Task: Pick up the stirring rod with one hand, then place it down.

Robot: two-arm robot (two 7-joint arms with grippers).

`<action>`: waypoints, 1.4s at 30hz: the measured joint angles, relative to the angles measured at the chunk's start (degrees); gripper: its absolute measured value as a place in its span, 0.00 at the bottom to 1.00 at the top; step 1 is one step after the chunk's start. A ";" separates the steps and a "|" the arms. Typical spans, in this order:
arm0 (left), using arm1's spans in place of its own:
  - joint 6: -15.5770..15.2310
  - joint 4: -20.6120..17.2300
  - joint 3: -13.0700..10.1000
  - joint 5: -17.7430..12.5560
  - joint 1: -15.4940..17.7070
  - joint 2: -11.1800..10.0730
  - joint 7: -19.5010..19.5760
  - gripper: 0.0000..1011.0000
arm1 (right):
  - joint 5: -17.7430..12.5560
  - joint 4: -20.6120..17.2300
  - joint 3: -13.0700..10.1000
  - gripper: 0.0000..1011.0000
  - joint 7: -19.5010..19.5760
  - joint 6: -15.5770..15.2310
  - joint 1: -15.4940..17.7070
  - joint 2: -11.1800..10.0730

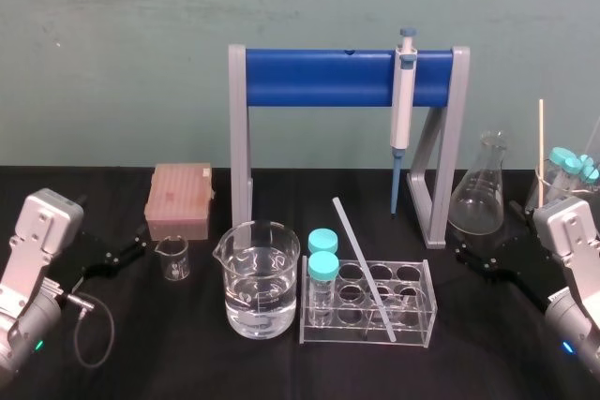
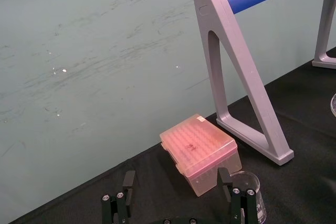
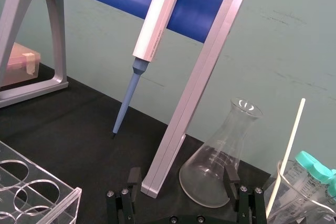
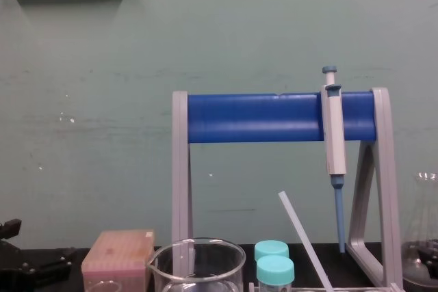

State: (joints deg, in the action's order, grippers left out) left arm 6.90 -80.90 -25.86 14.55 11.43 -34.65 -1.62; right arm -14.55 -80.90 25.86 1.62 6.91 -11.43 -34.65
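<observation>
Watching the head view, I fear a skewed pull would lever over the clear plastic tube rack point(image 1: 427, 320) and its teal-capped vials point(image 1: 322, 266), since the long, translucent whitish glass-like stirring rod point(image 1: 364, 267) leans in it at lower centre, tip pointing upper left. Wrist views: black left gripper point(image 2: 175, 178) and black right gripper point(image 3: 182, 174) both gape, empty. Chest view: rod slants up-left, bottom centre.

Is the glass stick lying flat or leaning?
Leaning. The stirring rod slants up out of the clear rack, with its lower end down among the holes and its upper end in the air.
</observation>
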 joint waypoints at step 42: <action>0.00 0.00 0.00 0.00 0.00 0.00 0.00 0.99 | 0.04 0.00 -0.07 0.99 -0.02 -0.07 0.01 0.02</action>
State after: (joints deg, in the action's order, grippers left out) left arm 6.91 -80.90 -25.86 14.55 11.43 -34.65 -1.62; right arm -14.51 -80.90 25.80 1.60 6.83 -11.42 -34.63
